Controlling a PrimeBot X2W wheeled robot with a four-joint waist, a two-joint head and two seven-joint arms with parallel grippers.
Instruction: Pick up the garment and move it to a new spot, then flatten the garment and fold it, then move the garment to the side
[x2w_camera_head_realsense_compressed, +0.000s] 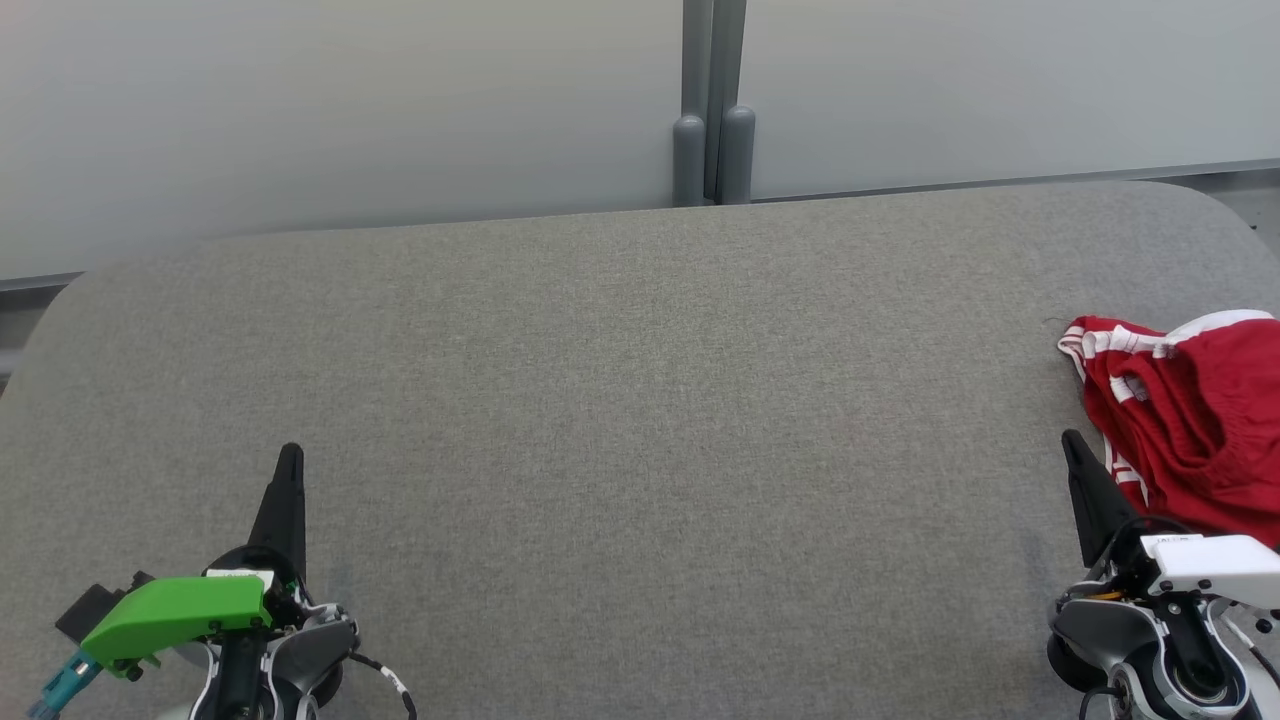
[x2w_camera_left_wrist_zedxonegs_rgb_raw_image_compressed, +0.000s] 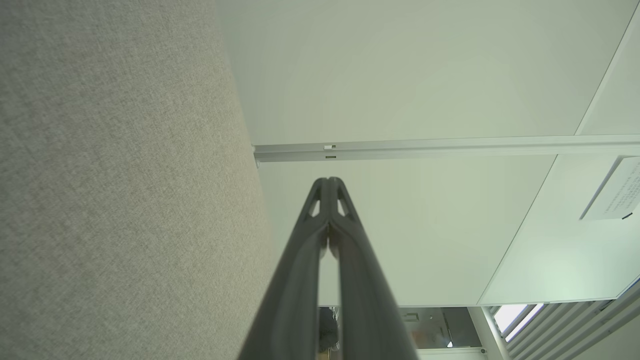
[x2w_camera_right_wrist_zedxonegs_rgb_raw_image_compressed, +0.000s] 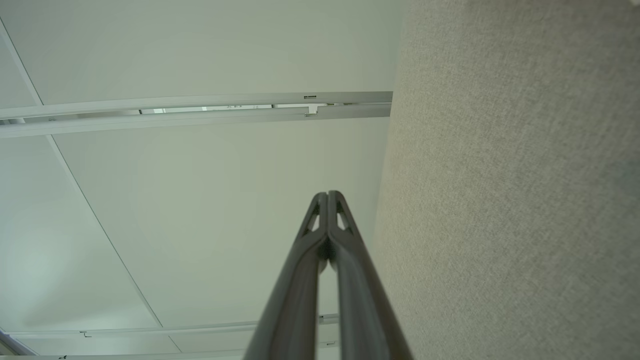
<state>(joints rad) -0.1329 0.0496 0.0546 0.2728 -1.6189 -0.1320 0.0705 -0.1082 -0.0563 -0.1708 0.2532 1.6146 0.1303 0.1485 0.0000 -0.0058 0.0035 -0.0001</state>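
The garment (x2w_camera_head_realsense_compressed: 1195, 420), red cloth with white stripes and a white band, lies crumpled at the right edge of the grey fabric table (x2w_camera_head_realsense_compressed: 640, 420), partly cut off by the head view's border. My right gripper (x2w_camera_head_realsense_compressed: 1072, 440) stands shut just left of the garment, its tip close beside the cloth, nothing held. At the lower left my left gripper (x2w_camera_head_realsense_compressed: 291, 455) is shut and empty, far from the garment. In the left wrist view the left gripper (x2w_camera_left_wrist_zedxonegs_rgb_raw_image_compressed: 329, 181) has its fingertips pressed together. The right gripper (x2w_camera_right_wrist_zedxonegs_rgb_raw_image_compressed: 328, 194) looks the same in the right wrist view.
A pale wall with a grey double post (x2w_camera_head_realsense_compressed: 713, 110) runs behind the table's far edge. A green cover (x2w_camera_head_realsense_compressed: 170, 612) sits on my left wrist. The wrist views look past the table's side at white wall panels (x2w_camera_left_wrist_zedxonegs_rgb_raw_image_compressed: 400, 75).
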